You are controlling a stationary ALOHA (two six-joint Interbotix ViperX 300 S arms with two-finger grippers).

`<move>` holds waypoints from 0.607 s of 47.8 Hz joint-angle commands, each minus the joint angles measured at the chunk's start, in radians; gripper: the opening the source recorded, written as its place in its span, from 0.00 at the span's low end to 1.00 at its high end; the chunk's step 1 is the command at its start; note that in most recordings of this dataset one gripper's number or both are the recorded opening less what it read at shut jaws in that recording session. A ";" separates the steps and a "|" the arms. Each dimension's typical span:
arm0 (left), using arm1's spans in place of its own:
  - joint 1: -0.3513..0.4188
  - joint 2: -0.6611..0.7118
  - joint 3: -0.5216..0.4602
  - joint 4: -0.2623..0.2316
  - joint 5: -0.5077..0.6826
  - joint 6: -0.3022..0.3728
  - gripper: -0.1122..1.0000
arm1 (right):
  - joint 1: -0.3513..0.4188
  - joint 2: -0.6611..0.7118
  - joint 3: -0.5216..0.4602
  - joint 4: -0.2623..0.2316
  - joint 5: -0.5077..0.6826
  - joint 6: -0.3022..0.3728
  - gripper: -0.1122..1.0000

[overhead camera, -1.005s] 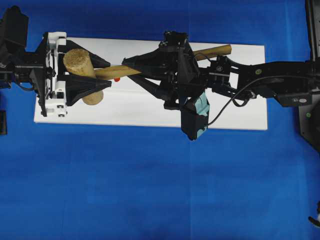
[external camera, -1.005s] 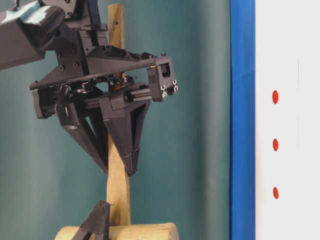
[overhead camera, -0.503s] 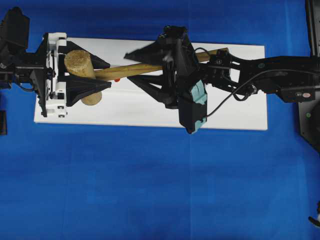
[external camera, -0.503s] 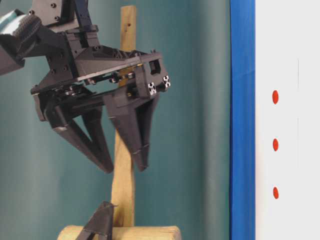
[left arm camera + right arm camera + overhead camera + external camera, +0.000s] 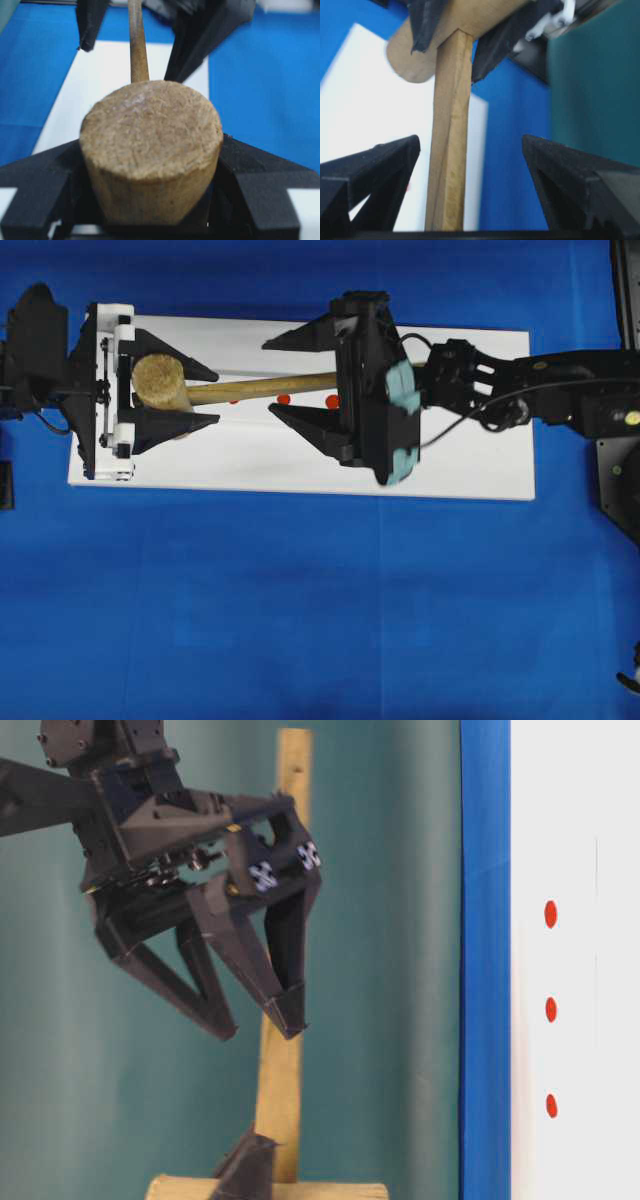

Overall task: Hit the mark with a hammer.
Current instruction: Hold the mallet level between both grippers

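Hammer (image 5: 230,390) handle end hidden, mark (image 5: 283,399) visible

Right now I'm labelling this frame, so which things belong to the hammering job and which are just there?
Job: hammer, middle mark, left end effector, right end effector.
Just there: end dots, white strip, blue cloth.

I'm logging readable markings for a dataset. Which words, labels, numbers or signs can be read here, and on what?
None: no readable text in any view. The white rectangular strip carries only small round red dots; the light wooden mallet and both black grippers are unmarked.
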 commanded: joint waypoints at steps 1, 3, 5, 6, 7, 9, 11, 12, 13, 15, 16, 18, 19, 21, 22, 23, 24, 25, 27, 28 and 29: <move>-0.017 -0.017 -0.012 0.000 0.002 0.051 0.48 | -0.009 -0.040 -0.003 0.097 0.037 0.002 0.98; -0.023 -0.020 -0.014 0.000 0.000 0.072 0.48 | -0.017 -0.046 0.003 0.135 0.054 0.002 0.98; -0.025 -0.021 -0.014 -0.002 0.000 0.081 0.48 | -0.021 -0.052 0.011 0.166 0.071 0.002 0.98; -0.026 -0.021 -0.014 -0.002 0.000 0.083 0.48 | -0.023 -0.055 0.014 0.178 0.080 0.002 0.98; -0.026 -0.025 -0.012 -0.002 0.000 0.081 0.48 | -0.026 -0.058 0.017 0.190 0.087 0.002 0.98; -0.025 -0.029 -0.011 -0.002 0.000 0.083 0.48 | -0.031 -0.063 0.023 0.207 0.101 0.002 0.98; -0.026 -0.034 -0.008 -0.003 0.000 0.083 0.48 | -0.032 -0.067 0.029 0.222 0.110 0.002 0.98; -0.026 -0.035 -0.008 -0.002 0.000 0.083 0.48 | -0.034 -0.069 0.031 0.229 0.114 0.002 0.98; -0.026 -0.037 -0.006 -0.003 0.000 0.083 0.48 | -0.034 -0.071 0.032 0.233 0.117 0.002 0.98; -0.025 -0.043 -0.003 -0.002 0.000 0.083 0.48 | -0.034 -0.071 0.034 0.244 0.123 0.002 0.98; -0.026 -0.044 -0.003 -0.002 0.000 0.083 0.48 | -0.034 -0.071 0.034 0.247 0.123 0.002 0.98; -0.026 -0.052 0.000 -0.002 0.000 0.083 0.48 | -0.034 -0.071 0.034 0.253 0.124 0.002 0.98; -0.025 -0.054 0.003 -0.002 0.000 0.083 0.48 | -0.034 -0.071 0.034 0.256 0.124 0.002 0.98; -0.026 -0.061 0.005 -0.003 0.000 0.081 0.48 | -0.034 -0.071 0.034 0.261 0.126 0.002 0.98; -0.026 -0.064 0.006 -0.003 0.000 0.081 0.48 | -0.032 -0.071 0.034 0.262 0.127 0.002 0.98; -0.026 -0.066 0.006 -0.003 0.000 0.081 0.48 | -0.034 -0.071 0.035 0.264 0.127 0.002 0.98; -0.026 -0.069 0.008 -0.003 0.000 0.081 0.48 | -0.034 -0.071 0.035 0.265 0.127 0.002 0.98; -0.026 -0.071 0.008 -0.003 0.000 0.081 0.48 | -0.034 -0.069 0.035 0.265 0.127 0.002 0.98; -0.026 -0.071 0.009 -0.003 0.000 0.081 0.48 | -0.034 -0.071 0.035 0.267 0.127 0.002 0.98; -0.026 -0.072 0.009 -0.003 0.000 0.080 0.48 | -0.034 -0.071 0.035 0.267 0.127 0.002 0.97; -0.026 -0.072 0.009 -0.003 -0.002 0.080 0.48 | -0.034 -0.071 0.035 0.267 0.127 0.002 0.97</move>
